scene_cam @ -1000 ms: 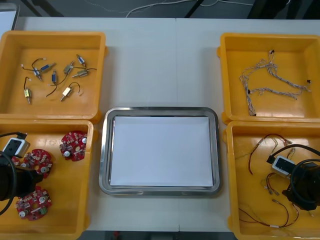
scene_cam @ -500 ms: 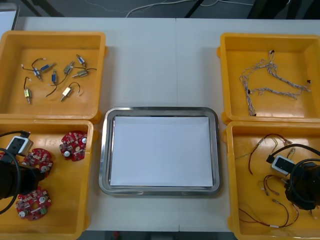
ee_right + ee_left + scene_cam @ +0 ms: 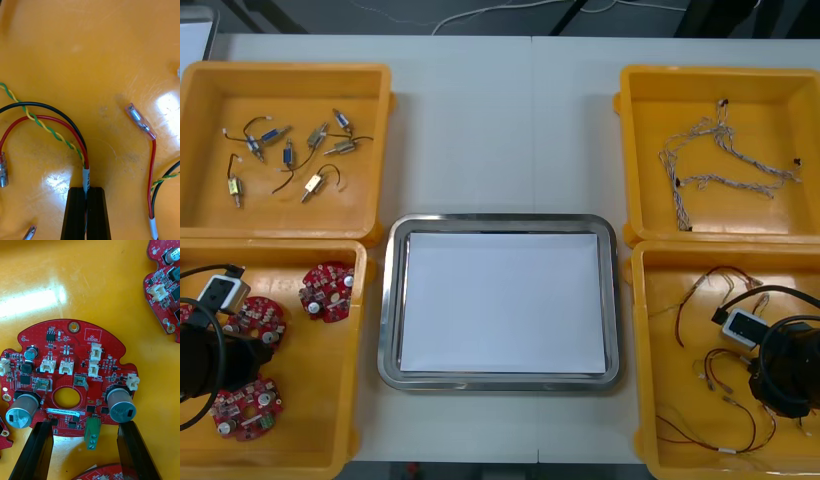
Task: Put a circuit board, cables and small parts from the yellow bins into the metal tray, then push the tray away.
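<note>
At left tool (image 3: 85,426), round red board (image 3: 71,371)

left arm (image 3: 198,362): over circuit boards (image 3: 327,291) | right arm (image 3: 787,372): over cables (image 3: 678,320)

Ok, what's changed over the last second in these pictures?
The left gripper, open astride a circuit board, has edged slightly down. The right gripper has barely moved, shut on a red and yellow cable, whose loose strands shifted a little. Tray, yellow bins and other contents stayed put.
</note>
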